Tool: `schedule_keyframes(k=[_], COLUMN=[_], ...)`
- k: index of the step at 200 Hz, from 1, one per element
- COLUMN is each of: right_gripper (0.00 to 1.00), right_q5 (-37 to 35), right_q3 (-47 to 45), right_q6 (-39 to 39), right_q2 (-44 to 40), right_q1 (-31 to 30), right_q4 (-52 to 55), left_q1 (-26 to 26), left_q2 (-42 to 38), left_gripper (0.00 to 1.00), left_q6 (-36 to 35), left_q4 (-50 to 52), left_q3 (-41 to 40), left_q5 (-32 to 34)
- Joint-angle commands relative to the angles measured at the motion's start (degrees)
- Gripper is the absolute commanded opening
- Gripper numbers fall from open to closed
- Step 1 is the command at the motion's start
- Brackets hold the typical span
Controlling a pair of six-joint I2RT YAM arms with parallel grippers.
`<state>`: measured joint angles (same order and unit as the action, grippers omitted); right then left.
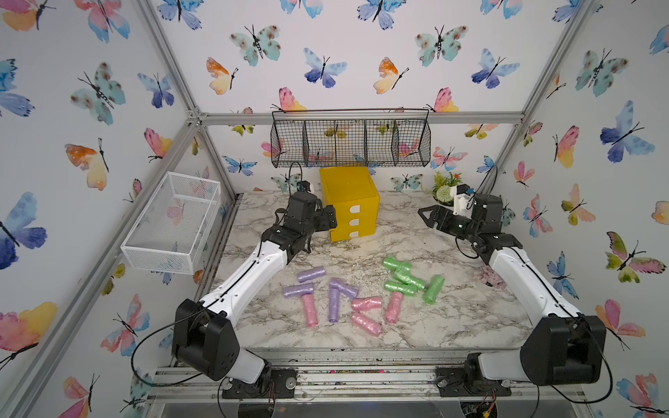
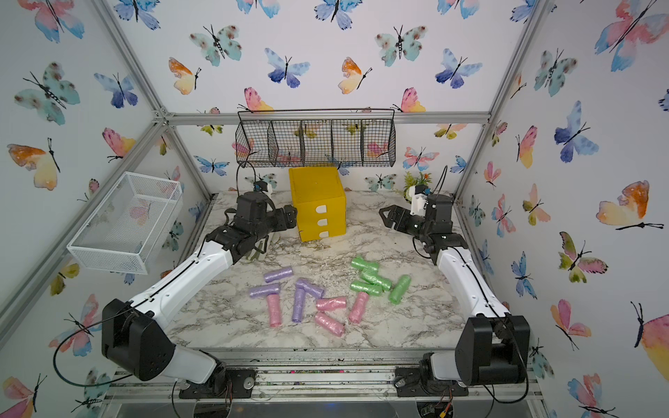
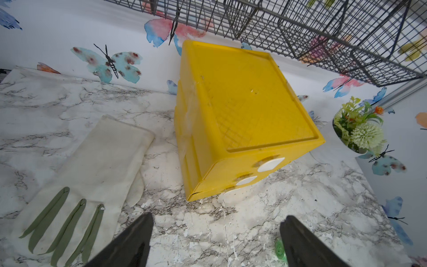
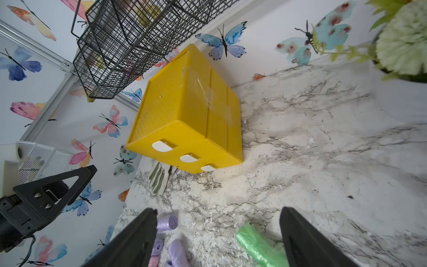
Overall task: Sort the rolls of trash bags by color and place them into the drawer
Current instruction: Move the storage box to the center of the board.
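Several rolls of trash bags lie loose on the marble table in both top views: purple ones (image 1: 310, 274) to the left, pink ones (image 1: 366, 303) in the middle front, green ones (image 1: 409, 278) to the right. Behind them stands the yellow drawer unit (image 1: 349, 202) (image 2: 318, 206), its three white-handled drawers all shut. My left gripper (image 1: 331, 217) (image 3: 218, 217) hovers beside the unit's left side, open and empty. To the unit's right, my right gripper (image 1: 427, 217) (image 4: 219, 210) hangs above the table, open, holding nothing. The right wrist view shows a purple roll (image 4: 166, 223) and a green roll (image 4: 258, 245) below it.
A cream glove with green fingers (image 3: 92, 166) lies left of the drawer unit. A black wire basket (image 1: 351, 143) hangs on the back wall above the unit. A white mesh basket (image 1: 173, 220) sticks out from the left wall. A potted plant (image 1: 445, 188) stands at the back right.
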<state>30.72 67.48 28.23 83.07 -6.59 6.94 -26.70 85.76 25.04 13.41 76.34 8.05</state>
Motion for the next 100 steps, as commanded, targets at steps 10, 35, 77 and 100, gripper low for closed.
schedule_keyframes(k=[10, 35, 77, 100], right_gripper=[0.89, 0.88, 0.87, 0.87], right_q5=[3.74, 3.25, 0.09, -2.76], right_q3=[7.69, 14.92, 28.75, 35.04], right_q6=[2.09, 1.84, 1.48, 1.13], right_q2=[5.85, 12.42, 24.76, 30.75], right_q1=[-4.11, -7.14, -10.91, -12.36], right_q4=[-3.37, -2.39, 0.40, 1.97], left_q1=[0.90, 2.62, 5.94, 6.47], left_q2=[3.57, 7.49, 13.84, 17.16], left_gripper=[0.91, 0.91, 0.90, 0.90], left_q6=[2.55, 3.45, 5.11, 4.59], left_q4=[-0.69, 0.69, 1.53, 1.68], left_q3=[3.91, 8.76, 16.17, 19.82], left_q5=[-0.01, -2.45, -7.41, -8.82])
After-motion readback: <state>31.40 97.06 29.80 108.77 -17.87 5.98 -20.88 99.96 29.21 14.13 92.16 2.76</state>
